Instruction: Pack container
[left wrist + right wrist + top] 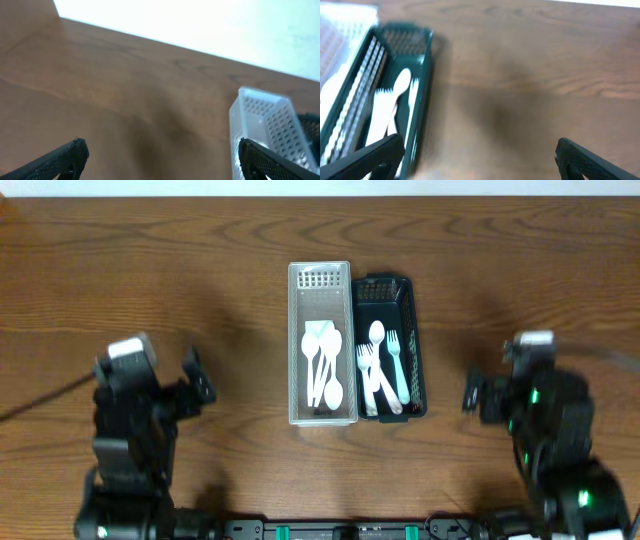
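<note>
here, two baskets touch: white basket (321, 276) holds three spoons (322, 370), dark basket (404, 288) one spoon (377, 333) plus forks (394, 342). left gripper (161, 156) and right gripper (478, 154) gape wide, both empty.

The long white plastic basket (320, 280) has small holes, the dark green plastic basket (381, 290) has slits. The plastic cutlery (377, 333) is white, the wooden table (150, 270) brown with grain.

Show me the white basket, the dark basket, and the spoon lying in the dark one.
white basket (320, 277): overhead view, on its perforated far end wall.
dark basket (381, 288): overhead view, on its far end wall.
spoon (377, 332): overhead view, on its bowl.
</note>
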Action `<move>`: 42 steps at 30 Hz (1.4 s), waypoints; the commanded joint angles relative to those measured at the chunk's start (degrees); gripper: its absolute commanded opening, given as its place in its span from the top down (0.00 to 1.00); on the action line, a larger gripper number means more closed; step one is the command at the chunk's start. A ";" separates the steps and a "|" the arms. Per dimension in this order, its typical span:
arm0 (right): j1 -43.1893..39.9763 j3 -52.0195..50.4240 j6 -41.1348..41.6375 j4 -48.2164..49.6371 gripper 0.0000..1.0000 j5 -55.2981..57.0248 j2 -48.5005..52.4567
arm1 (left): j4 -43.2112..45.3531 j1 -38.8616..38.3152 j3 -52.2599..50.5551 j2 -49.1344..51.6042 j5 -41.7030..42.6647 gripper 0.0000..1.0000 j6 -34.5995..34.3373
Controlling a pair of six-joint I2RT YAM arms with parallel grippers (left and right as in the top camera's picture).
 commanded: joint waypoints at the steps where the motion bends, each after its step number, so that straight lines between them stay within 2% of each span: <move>1: 2.34 -8.02 0.94 -0.72 0.01 1.27 -10.29 | 0.55 0.09 -7.45 -6.67 -0.70 0.02 -0.70; 4: 2.56 -14.67 0.94 1.53 0.01 8.50 -19.10 | 3.37 0.09 -13.22 -10.67 -4.59 0.02 1.81; 7: 2.43 -19.10 0.94 7.72 0.01 13.66 -22.91 | 8.24 0.09 -17.33 -11.19 -11.23 0.02 2.27; 26: 2.43 -21.09 0.94 8.66 0.01 3.58 -22.95 | 8.15 0.09 -18.38 -9.86 -10.97 0.02 2.10; 42: 2.43 -21.09 0.92 -0.42 0.01 3.61 -22.95 | 8.15 0.09 -18.38 -9.86 -10.97 0.02 2.10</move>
